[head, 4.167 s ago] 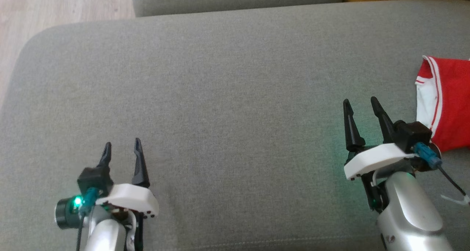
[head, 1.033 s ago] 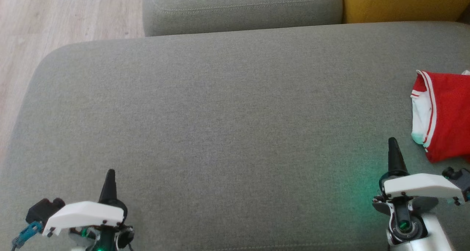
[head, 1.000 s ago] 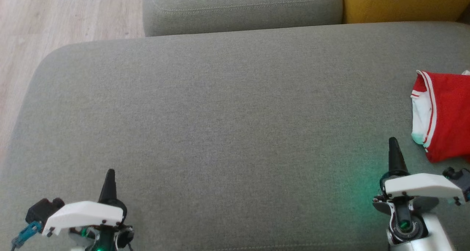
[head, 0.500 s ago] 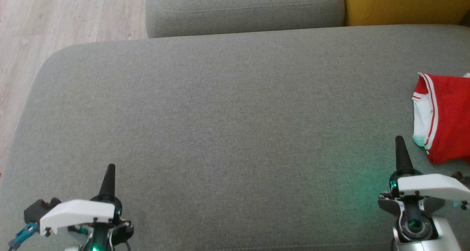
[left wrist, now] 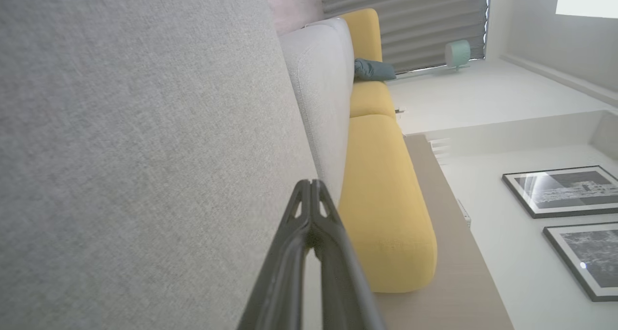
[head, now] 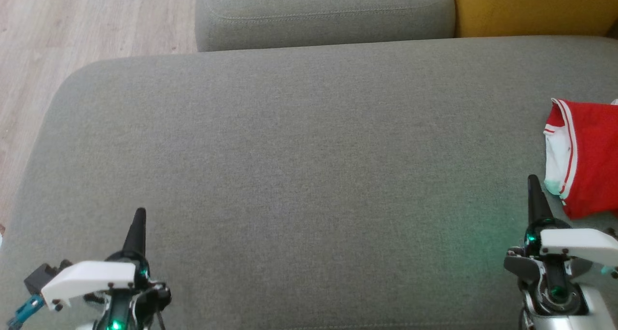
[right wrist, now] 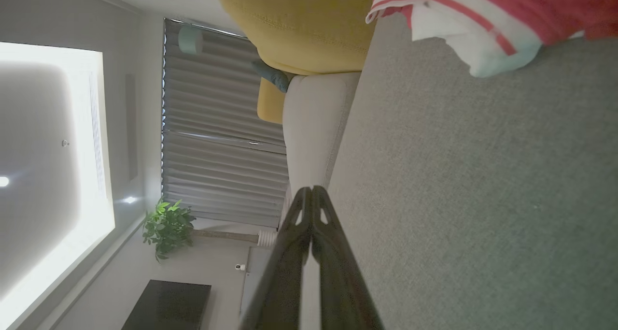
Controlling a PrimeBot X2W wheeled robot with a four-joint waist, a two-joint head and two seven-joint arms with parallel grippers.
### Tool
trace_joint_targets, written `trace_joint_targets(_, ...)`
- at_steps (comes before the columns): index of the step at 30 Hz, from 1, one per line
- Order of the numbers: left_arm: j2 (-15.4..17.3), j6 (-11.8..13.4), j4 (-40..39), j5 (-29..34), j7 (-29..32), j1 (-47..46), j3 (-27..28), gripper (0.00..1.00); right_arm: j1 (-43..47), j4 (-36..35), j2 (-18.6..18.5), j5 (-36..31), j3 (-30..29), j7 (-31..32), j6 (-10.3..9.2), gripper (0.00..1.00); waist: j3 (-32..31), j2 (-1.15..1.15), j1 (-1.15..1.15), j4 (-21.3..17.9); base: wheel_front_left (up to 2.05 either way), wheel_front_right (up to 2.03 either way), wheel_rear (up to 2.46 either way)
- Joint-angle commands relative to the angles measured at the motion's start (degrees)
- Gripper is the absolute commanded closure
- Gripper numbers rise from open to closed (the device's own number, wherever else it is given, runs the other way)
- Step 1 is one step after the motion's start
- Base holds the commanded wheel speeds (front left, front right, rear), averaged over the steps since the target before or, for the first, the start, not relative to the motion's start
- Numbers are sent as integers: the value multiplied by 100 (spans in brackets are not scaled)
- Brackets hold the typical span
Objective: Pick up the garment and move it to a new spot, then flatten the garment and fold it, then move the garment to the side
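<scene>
The garment (head: 589, 156) is red with white panels and red-and-white striped trim. It lies folded at the far right edge of the grey sofa seat (head: 299, 165), and the right wrist view catches its edge (right wrist: 483, 25). My right gripper (head: 533, 185) is shut and empty, fingers together, just left of and below the garment, apart from it. My left gripper (head: 139, 216) is shut and empty over the seat's lower left. In the wrist views the left fingertips (left wrist: 311, 187) and the right fingertips (right wrist: 310, 192) meet.
A grey backrest cushion (head: 323, 13) runs behind the seat, with a yellow cushion (head: 531, 6) to its right. Wooden floor (head: 72, 25) lies beyond the seat's rounded left edge. The wide middle of the seat is bare fabric.
Both grippers went from open to shut and turned on edge over the last few seconds. In the last second the head camera tilted slightly, shifting the whole picture; the garment has stayed put.
</scene>
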Motion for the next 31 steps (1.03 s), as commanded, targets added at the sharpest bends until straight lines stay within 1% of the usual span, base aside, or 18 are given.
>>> trace_joint_targets(1,91,-87,-241,-177,63,-340,203,100,-46,-271,-23,186,61,53,32,100,-4,0,0,5,0,0,0)
trace_joint_targets(18,102,-284,-371,-1267,349,-393,362,100,77,-580,-17,1306,-102,339,38,100,-55,0,0,56,0,0,0)
trace_joint_targets(22,104,-316,-392,-1446,396,-402,389,100,97,-631,-16,1490,-129,386,39,100,-63,0,0,64,0,0,0)
trace_joint_targets(31,104,-316,-393,-1446,396,-402,388,100,97,-631,-16,1490,-129,386,39,100,-63,0,0,64,0,0,0)
